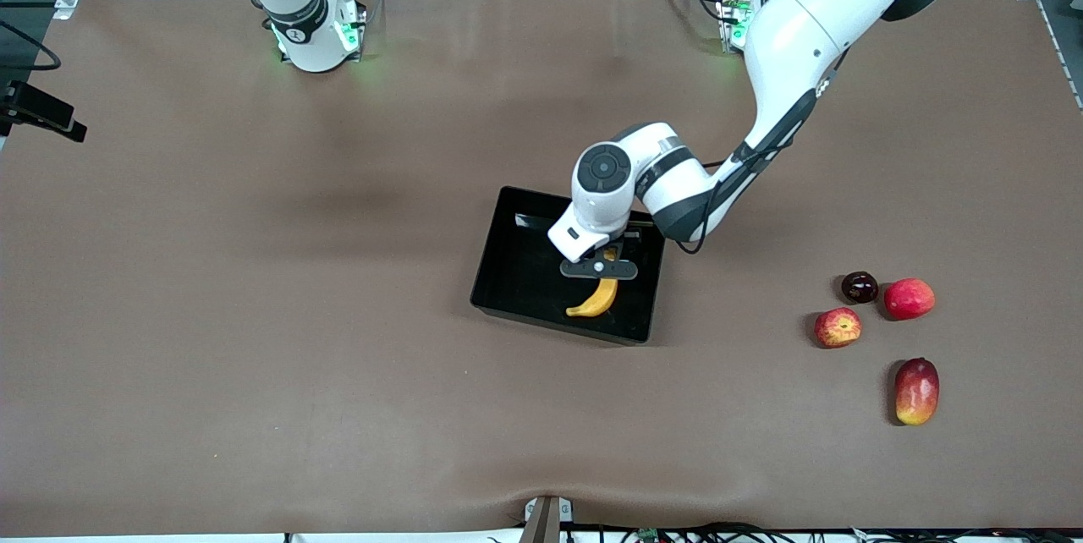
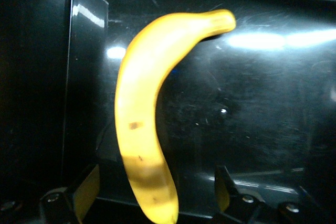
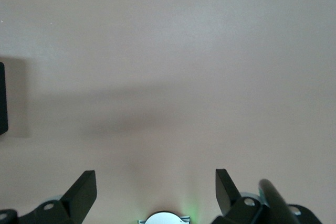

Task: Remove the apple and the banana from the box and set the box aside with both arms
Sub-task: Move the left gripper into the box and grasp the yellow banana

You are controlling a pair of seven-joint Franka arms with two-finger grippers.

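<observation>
- Five fruits were on the brown table [image 1: 254, 315]: one curved yellow banana [image 1: 598, 298], one small round red apple with yellow streaks [image 1: 838, 327], one plain red round fruit [image 1: 909, 298], one dark plum [image 1: 859, 287] and one elongated red-and-yellow mango [image 1: 916, 391].
- There was one black, glossy, shallow rectangular plastic tray [image 1: 516, 272], near the middle of the table.
- Two white jointed arms stood at the table.
- The left arm reached from its base down over the tray, its wrist bent so the left gripper [image 1: 599, 270] hung just above the banana's upper end.
- In the left wrist view the left gripper [image 2: 157, 187] had its fingers [image 2: 86, 187] spread wide, one on each side of the banana [image 2: 144, 124], and neither visibly pressed on it.
- The right arm waited at its base; the right gripper [image 3: 156, 190] hung over bare table with its fingers apart, holding nothing.
- The banana lay inside the tray, in the part nearer the front camera; it was bright yellow with a few small brown specks.
- The apple lay toward the left arm's end of the table, well apart from the tray, just beside the plum and the plain red fruit, with the mango nearer the camera.
</observation>
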